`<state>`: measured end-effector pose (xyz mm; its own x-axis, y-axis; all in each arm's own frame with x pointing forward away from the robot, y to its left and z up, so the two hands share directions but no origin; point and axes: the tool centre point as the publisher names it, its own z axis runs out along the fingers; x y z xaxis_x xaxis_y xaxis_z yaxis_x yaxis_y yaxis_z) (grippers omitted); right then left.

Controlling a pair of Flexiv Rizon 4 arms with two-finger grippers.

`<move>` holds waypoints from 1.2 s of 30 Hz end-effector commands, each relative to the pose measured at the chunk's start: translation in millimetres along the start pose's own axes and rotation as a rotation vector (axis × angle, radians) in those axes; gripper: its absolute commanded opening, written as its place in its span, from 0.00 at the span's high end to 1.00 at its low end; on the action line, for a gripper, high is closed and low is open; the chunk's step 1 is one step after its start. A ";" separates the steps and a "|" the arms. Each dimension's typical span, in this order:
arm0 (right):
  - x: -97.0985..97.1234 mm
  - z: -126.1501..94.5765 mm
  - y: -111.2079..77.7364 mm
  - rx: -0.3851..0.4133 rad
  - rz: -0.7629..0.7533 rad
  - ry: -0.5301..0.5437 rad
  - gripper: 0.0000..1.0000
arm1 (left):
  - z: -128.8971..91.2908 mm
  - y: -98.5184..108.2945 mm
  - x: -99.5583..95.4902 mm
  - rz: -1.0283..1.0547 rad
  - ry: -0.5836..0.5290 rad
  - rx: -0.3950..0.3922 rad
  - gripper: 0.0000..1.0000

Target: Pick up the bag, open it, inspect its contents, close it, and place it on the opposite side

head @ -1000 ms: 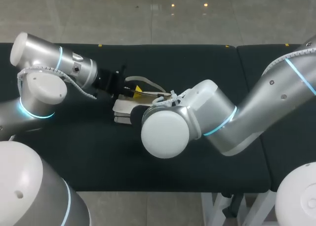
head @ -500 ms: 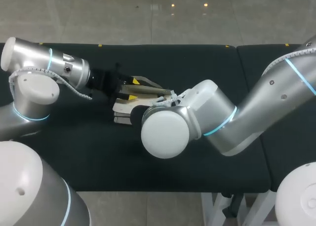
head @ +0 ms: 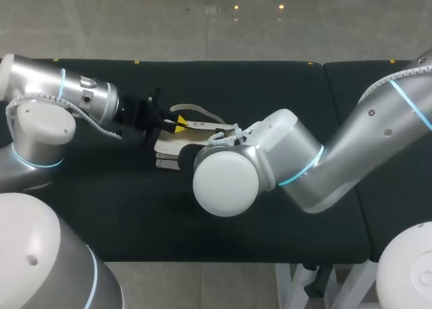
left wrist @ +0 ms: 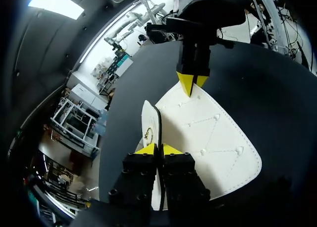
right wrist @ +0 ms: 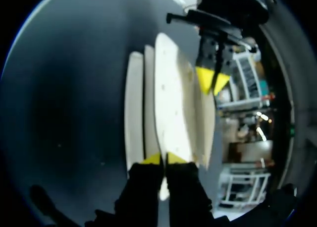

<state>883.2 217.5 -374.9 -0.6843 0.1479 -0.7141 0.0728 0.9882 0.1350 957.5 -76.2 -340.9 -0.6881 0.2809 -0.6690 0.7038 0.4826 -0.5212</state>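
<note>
Here, flat white stitched bag [left wrist: 213,138]

Head camera looks down; close, opposed wrist views share bag [left wrist: 208,138].

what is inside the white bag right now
Between the panels of the white bag only a narrow dark slit shows; the left tool and right tool pinch its edges. Any contents are covered by the panels.

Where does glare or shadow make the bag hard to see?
Head view: no glare on the bag, but my right arm covers part of it. Left wrist view: the flap is partly shadowed, stitching plain. Right wrist view: the bag glows pale against the dark table.
</note>
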 end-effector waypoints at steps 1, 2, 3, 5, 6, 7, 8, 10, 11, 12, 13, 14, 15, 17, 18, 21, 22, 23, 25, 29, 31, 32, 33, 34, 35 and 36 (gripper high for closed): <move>1.6 2.2 1.5 0.001 0.000 -0.003 1.00 | 1.0 0.7 16.9 0.005 0.001 0.013 1.00; 1.6 2.2 1.5 0.001 0.000 -0.003 1.00 | 1.2 1.7 20.2 0.003 0.003 0.009 1.00; 1.6 2.2 1.5 0.001 0.000 -0.003 1.00 | 0.9 2.6 22.9 -0.010 0.001 0.020 1.00; 1.6 2.2 1.5 0.001 0.000 -0.003 1.00 | 2.0 4.7 27.5 -0.022 0.000 0.017 1.00; 1.6 2.2 1.5 0.001 0.000 -0.003 1.00 | 2.5 5.8 29.3 -0.026 -0.001 0.020 1.00; 1.6 2.2 1.5 0.001 0.000 -0.003 1.00 | 3.2 6.9 31.2 -0.028 0.000 0.016 1.00; 1.6 2.2 1.5 0.001 0.000 -0.003 1.00 | 3.7 8.2 32.0 -0.031 0.000 0.010 1.00; 1.6 2.2 1.5 0.001 0.000 -0.003 1.00 | 3.7 11.2 33.1 -0.035 -0.003 0.002 1.00; 1.6 2.2 1.5 0.001 0.000 -0.003 1.00 | 3.6 12.6 33.3 -0.036 -0.005 -0.003 1.00; 1.6 2.2 1.5 0.001 0.000 -0.003 1.00 | 3.4 13.9 33.4 -0.036 -0.007 -0.014 1.00; 1.6 2.2 1.5 0.001 0.000 -0.003 1.00 | 3.3 15.0 33.2 -0.036 -0.009 -0.021 1.00; 1.6 2.2 1.5 0.001 0.000 -0.003 1.00 | 3.1 15.8 32.9 -0.035 -0.011 -0.025 1.00; 1.6 2.2 1.5 0.001 0.000 -0.003 1.00 | 2.8 16.6 32.2 -0.035 -0.014 -0.031 1.00; 1.6 2.2 1.5 0.001 0.000 -0.003 1.00 | 2.5 17.8 30.2 -0.034 -0.017 -0.037 1.00; 1.6 2.2 1.5 0.001 0.000 -0.003 1.00 | 2.1 17.6 29.2 -0.033 -0.020 -0.039 1.00; 1.6 2.2 1.5 0.001 0.000 -0.003 1.00 | -0.2 14.3 24.9 -0.019 -0.032 -0.040 0.81; 1.6 2.2 1.5 0.001 0.000 -0.003 1.00 | -1.5 13.2 23.0 -0.013 -0.038 -0.032 0.73; 1.6 2.2 1.5 0.001 0.000 -0.003 1.00 | -2.9 12.0 21.2 -0.011 -0.044 -0.028 0.63; 1.6 2.2 1.5 0.001 0.000 -0.003 1.00 | -4.8 9.4 18.3 0.001 -0.054 -0.018 0.60; 1.6 2.2 1.5 0.001 0.000 -0.003 1.00 | -6.1 4.8 15.7 0.017 -0.060 0.001 0.73; 1.6 2.2 1.5 0.001 0.000 -0.003 1.00 | -4.6 3.3 15.2 0.020 -0.059 0.002 0.94; 1.6 2.2 1.5 0.001 0.000 -0.003 1.00 | -3.4 3.3 15.1 0.022 -0.057 0.005 1.00; 1.6 2.2 1.5 0.001 0.000 -0.003 1.00 | -1.8 3.7 15.2 0.022 -0.055 0.005 1.00; 1.6 2.2 1.5 0.001 0.000 -0.003 1.00 | -0.4 4.0 15.5 0.023 -0.052 0.005 1.00; 1.6 2.2 1.5 0.001 0.000 -0.003 1.00 | 0.5 4.0 15.9 0.022 -0.047 0.010 1.00; 1.6 2.2 1.5 0.001 0.000 -0.003 1.00 | 1.4 3.5 16.5 0.023 -0.044 0.013 1.00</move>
<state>883.7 218.0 -375.3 -0.6841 0.1478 -0.7142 0.0728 0.9882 0.1348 946.3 -69.1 -350.4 -0.6639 0.2536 -0.7035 0.7196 0.4727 -0.5087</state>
